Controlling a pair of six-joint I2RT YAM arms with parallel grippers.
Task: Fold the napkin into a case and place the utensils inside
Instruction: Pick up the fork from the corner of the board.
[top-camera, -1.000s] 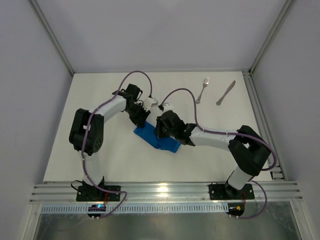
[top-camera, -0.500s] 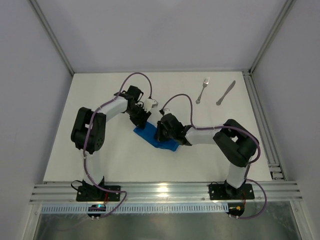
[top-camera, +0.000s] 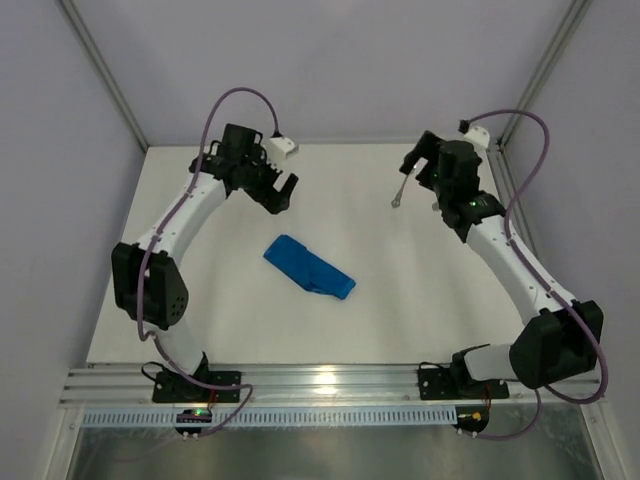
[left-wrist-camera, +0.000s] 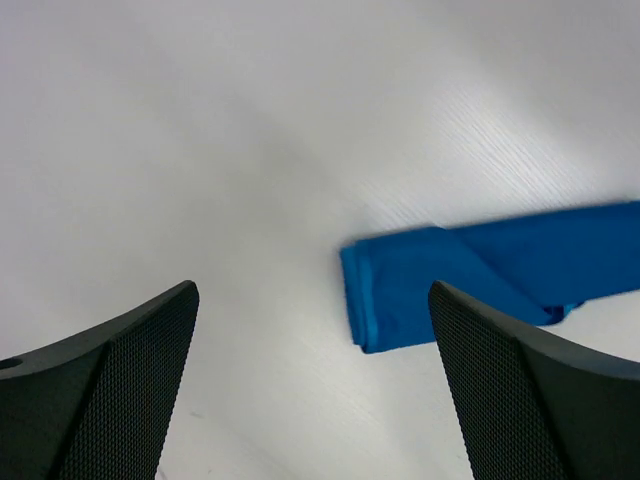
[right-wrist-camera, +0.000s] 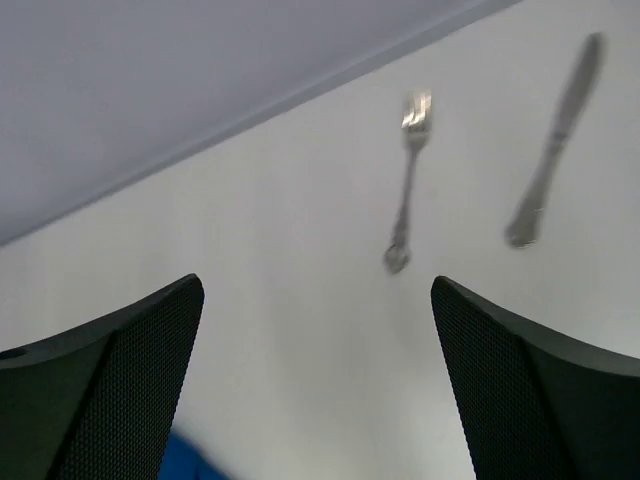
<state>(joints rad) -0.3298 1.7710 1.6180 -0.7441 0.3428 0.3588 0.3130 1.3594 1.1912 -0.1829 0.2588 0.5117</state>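
Case (top-camera: 308, 268): folded blue strip, mid tabletop (top-camera: 200, 320), lying diagonal, far-left end to near-right end.
Fork (right-wrist-camera: 407, 180) & knife (right-wrist-camera: 555, 140): side by side nr far-right corner, well apart from case.
L claw (left-wrist-camera: 312, 300): jaws apart, empty, hanging far-left of case.
R claw (right-wrist-camera: 318, 285): jaws apart, empty.
Next, I reckon: fork pickup. It's straight ahead of R claw, handle end nearest, long axis running to far edge. R arm far nearer than L.

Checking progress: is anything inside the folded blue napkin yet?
Nothing sticks out of the napkin. The fork and knife both lie bare on the table, away from it. Its folds hide the interior itself.
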